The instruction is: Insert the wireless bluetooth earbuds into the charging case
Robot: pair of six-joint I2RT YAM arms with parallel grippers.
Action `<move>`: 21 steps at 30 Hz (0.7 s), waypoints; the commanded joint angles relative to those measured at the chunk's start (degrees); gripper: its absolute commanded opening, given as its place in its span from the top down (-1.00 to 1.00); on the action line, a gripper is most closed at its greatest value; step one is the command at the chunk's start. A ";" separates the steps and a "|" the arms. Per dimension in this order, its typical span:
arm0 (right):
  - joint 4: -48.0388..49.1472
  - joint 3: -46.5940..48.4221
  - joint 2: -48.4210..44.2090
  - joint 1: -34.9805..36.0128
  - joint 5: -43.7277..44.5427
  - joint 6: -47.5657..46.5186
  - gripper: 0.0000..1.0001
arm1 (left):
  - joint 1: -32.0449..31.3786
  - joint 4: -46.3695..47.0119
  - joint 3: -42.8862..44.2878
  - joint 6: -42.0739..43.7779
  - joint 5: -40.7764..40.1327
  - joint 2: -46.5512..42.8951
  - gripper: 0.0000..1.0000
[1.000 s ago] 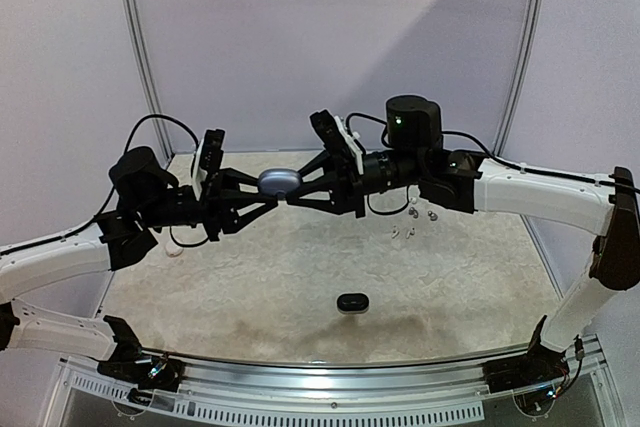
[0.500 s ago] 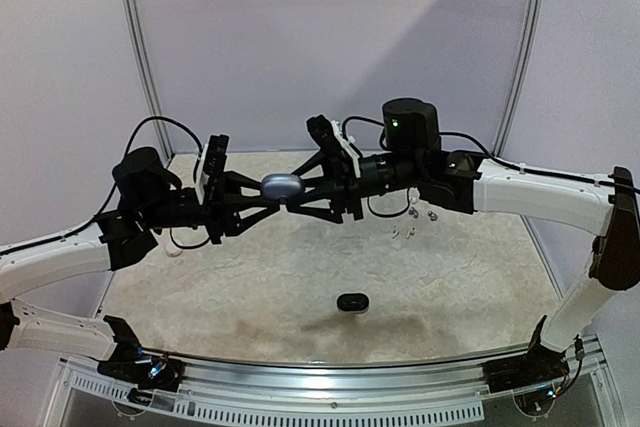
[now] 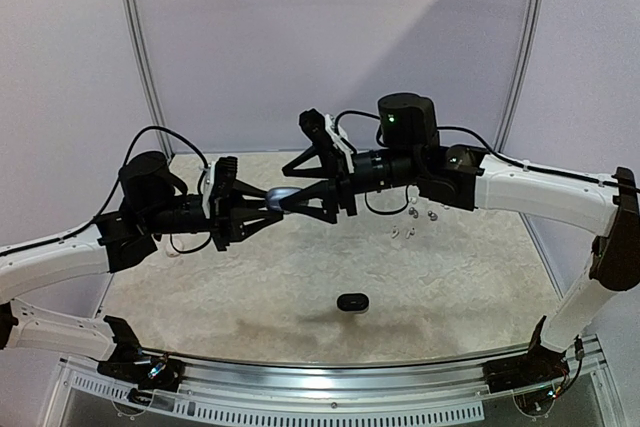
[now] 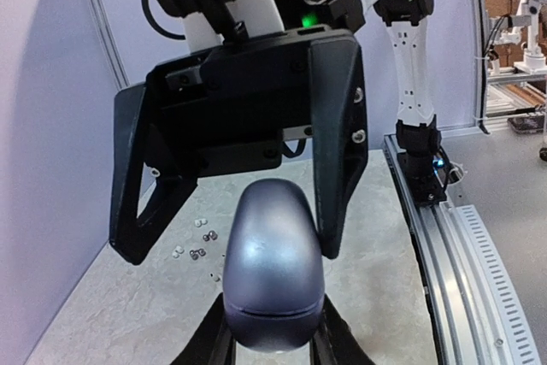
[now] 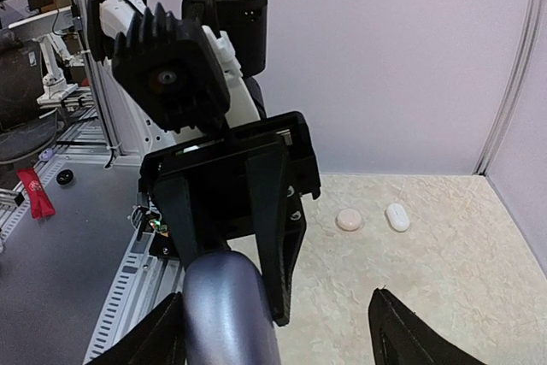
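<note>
Beige, mottled, stone-look tabletop (image 3: 300,267), closed in at the back and sides by pale lilac wall panels (image 3: 330,37) on grey metal posts (image 3: 140,57); ridged aluminium rail (image 3: 330,413) along the near edge; grey floor and other benches beyond the rail in the wrist views. Smooth, pebble-shaped charging case (image 4: 273,271), silvery grey-blue with a soft sheen and a thin seam round one end, lid down as far as can be seen; held up in the air over the middle of the table, clenched at its seamed end between the fingers of the left gripper (image 3: 270,200); right gripper (image 4: 229,254) spread wide, one finger on each side of the case's free end, one of them close against its flank, contact impossible to judge. Earbuds (image 3: 413,213) loose on the tabletop toward the right rear, a scatter of tiny white and silvery-grey beads, well apart from the case and below it, too small for any detail; right arm (image 3: 520,192) crossing just above them in the overhead view. Small black case (image 3: 352,302) lying alone on the table, nearer the rail than the two grippers; two white cases (image 5: 349,220) near the foot of a wall, just beside each other but apart.
</note>
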 commanded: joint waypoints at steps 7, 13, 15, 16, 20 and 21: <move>-7.43 4.17 2.04 0.32 8.85 -0.65 -0.37 | -1.18 -3.48 -0.35 4.60 -0.41 -1.70 1.00; -8.28 5.84 2.05 -0.90 8.93 2.23 -0.20 | -1.18 -6.86 -0.77 6.80 -0.03 -2.10 1.00; -8.10 5.82 2.17 -1.26 8.70 3.32 -0.16 | -1.19 -6.51 -0.84 6.22 -0.13 -2.28 1.00; -8.22 5.72 2.22 -1.26 8.75 3.40 -0.15 | -1.18 -5.95 -0.94 5.63 -0.21 -2.32 1.00; -8.54 5.63 3.04 -1.32 8.00 3.62 -0.15 | -1.23 -3.59 -1.23 3.11 0.28 -2.59 1.00; -8.70 5.63 3.22 -1.29 8.05 3.80 -0.14 | -1.19 -3.29 -1.27 2.58 0.75 -2.67 1.00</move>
